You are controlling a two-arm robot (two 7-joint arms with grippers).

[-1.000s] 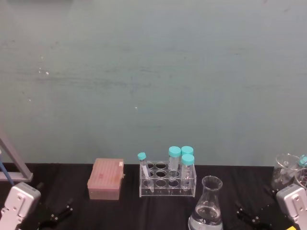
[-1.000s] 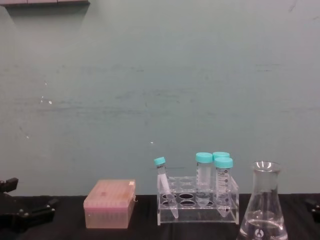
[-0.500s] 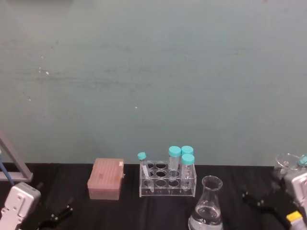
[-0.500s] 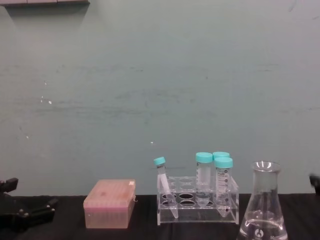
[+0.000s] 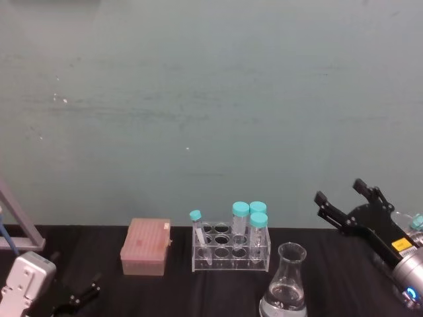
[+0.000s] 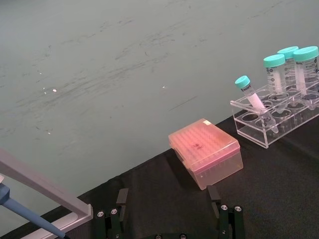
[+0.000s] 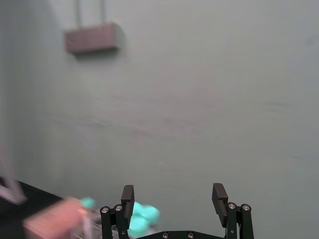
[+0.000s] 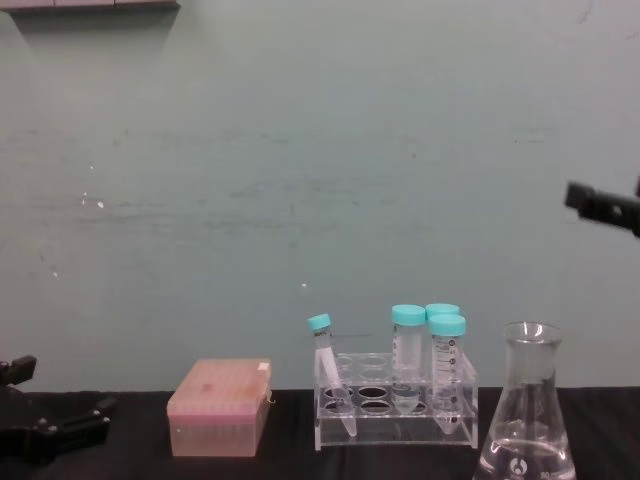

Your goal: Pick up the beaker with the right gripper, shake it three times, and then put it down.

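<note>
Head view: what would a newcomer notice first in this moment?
The right gripper hangs open in the air, up and to the right of the beaker, which stands untouched on the black table. Behind it sit a rack of teal-capped tubes and, further left, a pink box; the left gripper rests open, low at the left.

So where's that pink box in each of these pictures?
Head view: pink box low, left of centre.
Chest view: pink box low, left of centre.
Left wrist view: pink box mid-picture.
Right wrist view: pink box a pink blur by the teal caps.
Shared landmark: the tube rack, next to it everywhere.
</note>
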